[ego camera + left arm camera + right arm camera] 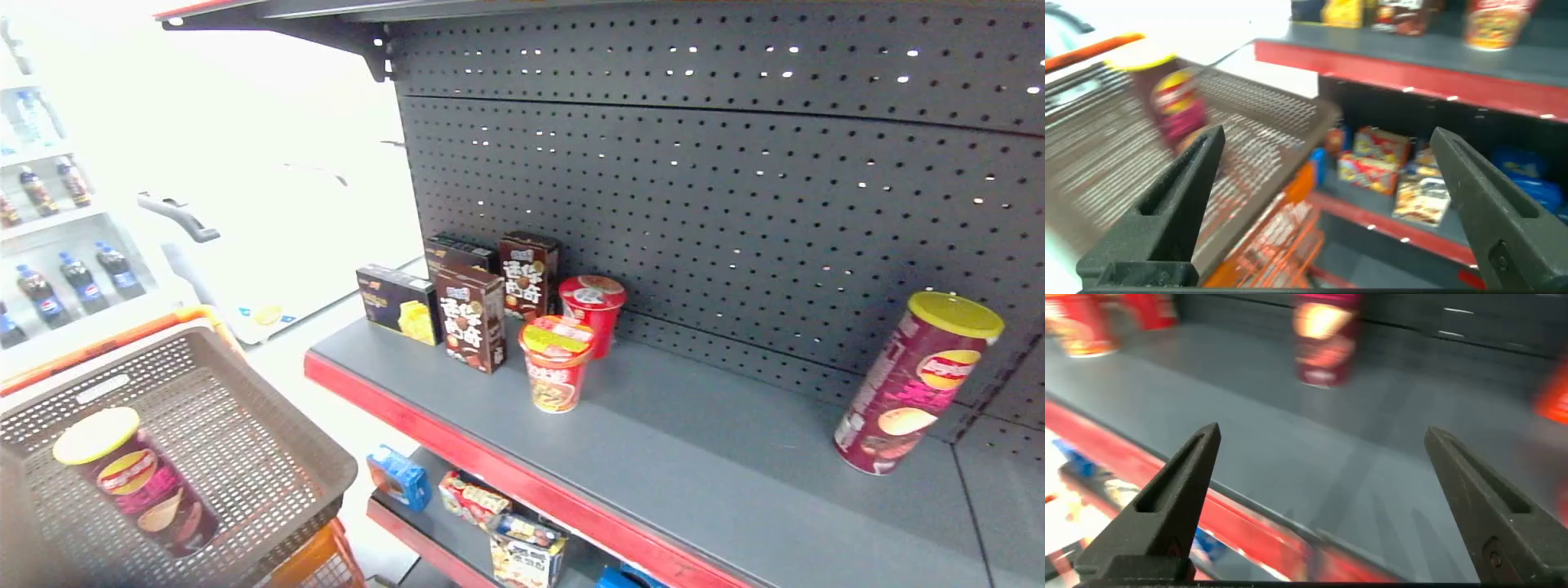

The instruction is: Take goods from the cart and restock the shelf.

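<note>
A maroon chip can with a yellow lid [135, 482] stands in the brown cart basket [269, 392] at lower left. A second chip can [914, 384] stands on the grey shelf [694, 457] at the right, against the pegboard. In the left wrist view my left gripper [1331, 212] is open and holds nothing, short of the basket [1266, 114] and its chip can [1176, 102]. In the right wrist view my right gripper [1327, 506] is open and holds nothing, over the shelf board [1290, 433], some way back from the shelved chip can [1325, 339].
Two cup noodles [557, 363] and several dark snack boxes [472, 314] stand at the shelf's left. The shelf has a red front edge [490, 465]. Packets lie on the lower shelf [522, 547]. The basket sits in an orange cart frame [106, 339]. Drink bottles [77, 282] line a cooler at far left.
</note>
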